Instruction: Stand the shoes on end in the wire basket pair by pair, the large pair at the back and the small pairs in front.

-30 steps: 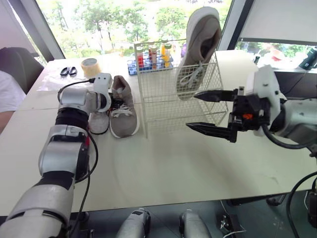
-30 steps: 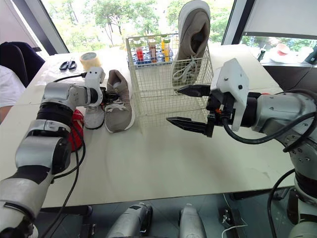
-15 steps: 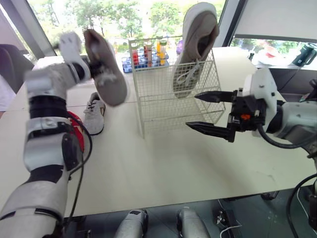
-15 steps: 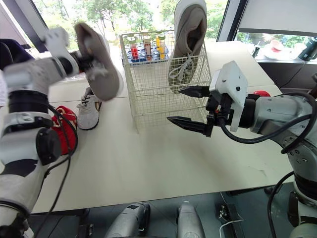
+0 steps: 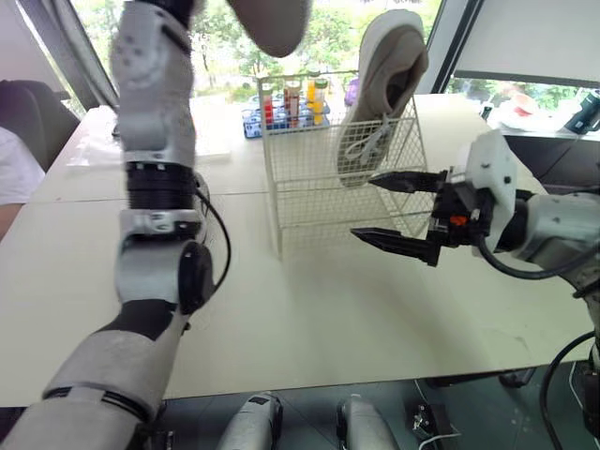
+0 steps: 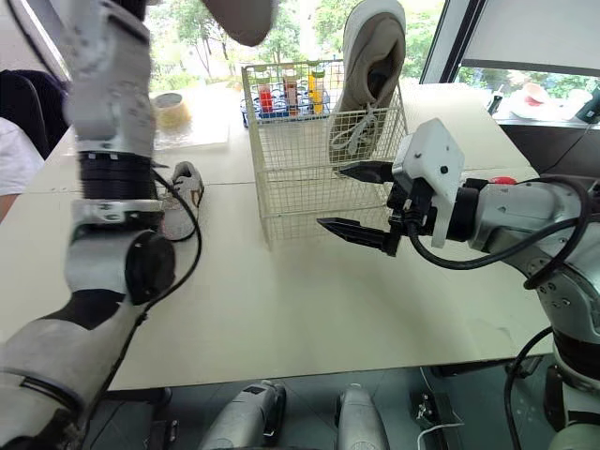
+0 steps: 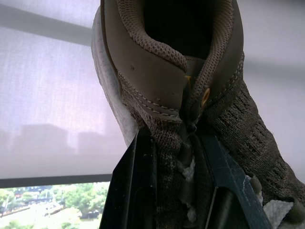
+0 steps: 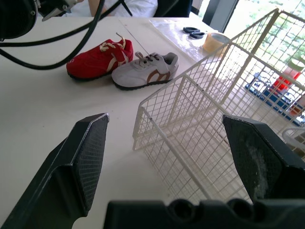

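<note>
Left gripper (image 7: 171, 139): held high, fingers clamped on the tongue and laces of a large taupe shoe (image 5: 272, 22).
Carried shoe: its long axis appears to run roughly along the fingers, heel collar farthest from them.
Wire basket (image 5: 319, 202): below those fingers and off to their right; it holds one matching large shoe (image 5: 380, 94), on end at the back right, heel up.
Coming move: likely down into the free back space left of that mate.
Right gripper (image 5: 364, 208): fingers wide apart, empty, just in front of the basket's right side.
Small shoes: red shoe (image 8: 97, 59) and grey shoe (image 8: 145, 71) lie side by side on the table, beyond the right fingers, outside the basket.
</note>
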Robot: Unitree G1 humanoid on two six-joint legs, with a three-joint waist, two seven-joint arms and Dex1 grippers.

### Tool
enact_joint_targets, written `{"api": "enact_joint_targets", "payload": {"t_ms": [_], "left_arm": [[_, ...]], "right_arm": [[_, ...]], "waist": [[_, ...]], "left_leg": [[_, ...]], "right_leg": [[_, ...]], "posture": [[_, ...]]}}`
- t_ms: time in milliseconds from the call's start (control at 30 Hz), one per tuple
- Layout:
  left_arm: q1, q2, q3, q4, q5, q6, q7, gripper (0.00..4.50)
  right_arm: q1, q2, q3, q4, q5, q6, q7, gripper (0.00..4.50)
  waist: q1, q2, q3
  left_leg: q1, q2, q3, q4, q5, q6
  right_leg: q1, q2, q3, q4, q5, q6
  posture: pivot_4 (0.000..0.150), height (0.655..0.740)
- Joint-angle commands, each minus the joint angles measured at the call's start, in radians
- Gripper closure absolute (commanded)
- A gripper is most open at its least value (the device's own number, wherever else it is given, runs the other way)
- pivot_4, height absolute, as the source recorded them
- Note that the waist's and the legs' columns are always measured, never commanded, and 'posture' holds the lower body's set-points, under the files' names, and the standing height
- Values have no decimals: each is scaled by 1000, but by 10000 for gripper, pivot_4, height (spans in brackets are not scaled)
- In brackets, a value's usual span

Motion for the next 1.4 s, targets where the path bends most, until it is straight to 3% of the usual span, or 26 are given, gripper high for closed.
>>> {"api": "enact_joint_targets", "payload": {"t_ms": [33, 300, 533, 700, 867, 1133, 1233, 1300, 1400], "left_arm": [[-29, -20, -35, 99, 81, -233, 63, 41204], [-20, -27, -180, 404, 403, -552, 408, 41204], [33, -59, -259, 542, 497, -586, 542, 41204], [94, -78, -279, 572, 504, -566, 566, 41204], [156, -100, -266, 572, 435, -484, 443, 41204], [338, -117, -217, 304, 237, -276, 150, 2230], [447, -93, -209, 37, 131, -127, 24, 631], [540, -47, -200, -226, -3, 80, -88, 631], [624, 24, -170, -489, -118, 307, -132, 631]], "right_arm": [[17, -3, -55, -56, 22, -4, -34, 3667], [65, -11, -98, -117, 72, 25, -114, 3667], [72, -19, -109, -142, 113, 42, -163, 3667], [71, -28, -109, -143, 130, 47, -178, 3667], [71, -38, -105, -136, 138, 44, -179, 3667], [75, -46, -100, -126, 139, 35, -168, 3667], [82, -51, -112, -123, 142, 35, -161, 3667], [90, -58, -120, -120, 142, 36, -154, 3667], [101, -68, -132, -110, 138, 31, -143, 3667]], "waist": [[-2, 0, 0], [2, 0, 0], [2, 0, 0], [2, 0, -1], [3, 0, -1], [2, 1, -4], [-6, 2, -4], [-14, 3, -5], [-22, 3, -5]], "left_leg": [[0, 0, 1, 0, 0, 0], [0, 0, 2, 1, -1, 2], [0, 0, 2, 2, -2, 3], [1, 0, 2, 2, -2, 3], [0, 0, 2, 3, -2, 3], [5, 0, 2, 4, -4, 6], [13, 1, 1, 3, -5, 8], [17, 1, 2, 0, -5, 9], [17, 2, 1, 0, -5, 9]], "right_leg": [[0, 0, 0, 0, 0, 0], [-1, 0, 2, 1, 0, 1], [0, 0, 2, 1, 1, 2], [1, 0, 2, 1, 1, 2], [1, 0, 1, 1, 1, 2], [7, 0, 1, 1, 2, 2], [14, 1, 1, 1, 2, 2], [17, 2, 2, 0, 2, 2], [16, 3, 2, 0, 2, 1]], "posture": [[1500, 7400], [1500, 7400], [1500, 7400], [1500, 7400], [1500, 7400], [1500, 7400], [1500, 7400], [1500, 7400], [1500, 7400]]}}
